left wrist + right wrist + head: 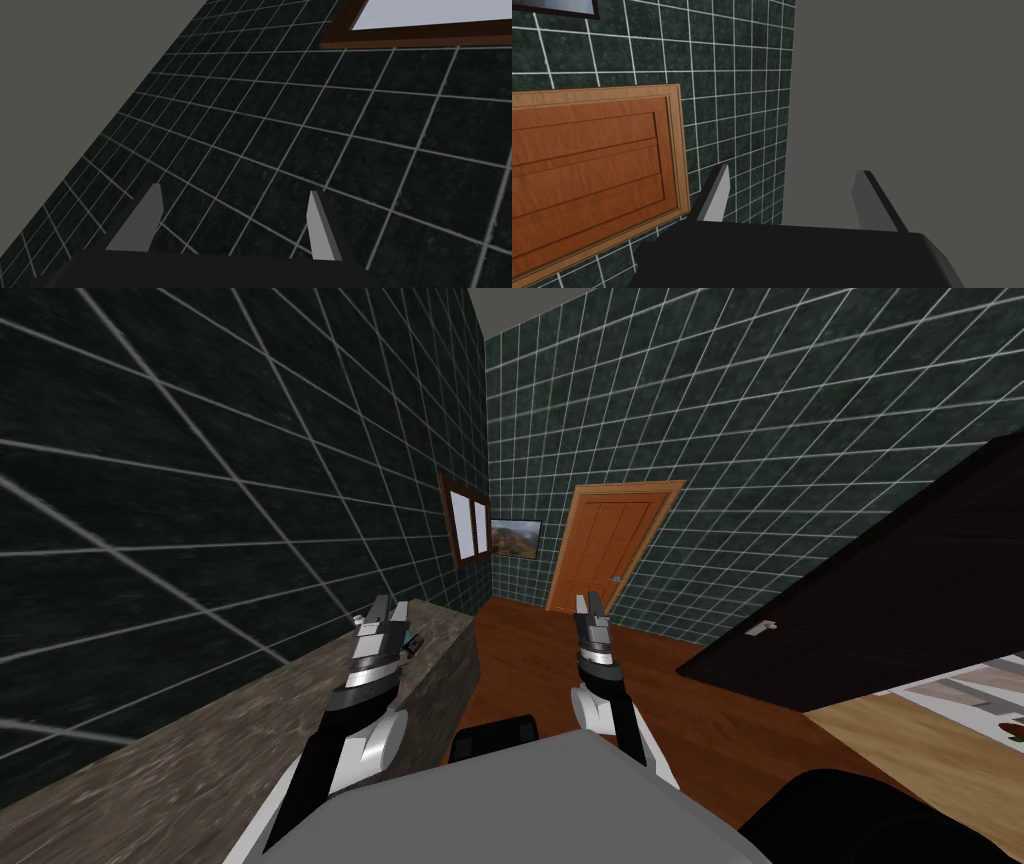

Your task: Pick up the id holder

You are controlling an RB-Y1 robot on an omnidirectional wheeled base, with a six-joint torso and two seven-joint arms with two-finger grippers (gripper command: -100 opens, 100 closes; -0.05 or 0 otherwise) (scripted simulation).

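Approach step, no grasp made yet. Hovering with the left claw (388, 610) above the far end of a mottled stone counter (200, 748), close along the dark tiled wall (180, 508). Fingers (145, 220) spread wide, about a third of the wrist picture apart, with nothing between them. Aimed at the wall rather than down at the countertop.

Spotted the id holder (411, 643) as a small dark piece lying on the counter. Sits just beside the claw's body on its inner side, short of the fingertips and below them, so not between the blades. Cannot tell whether it touches the claw or lies a little apart, nor which way its long side runs.

Holding the right claw (592, 606) out over the red-brown floor (560, 678), well apart from the counter, blades likewise wide and empty.

Judged from this, little of the task done: positioned near, not aligned. Next move calls for drawing the left claw back a touch, pitching it downward toward the countertop, and shifting inward until the blades straddle the holder. Then lowering close to the stone before closing. Probably a thin, flat thing, so likely to slide or slip out unless pinched low and square across its narrower side.
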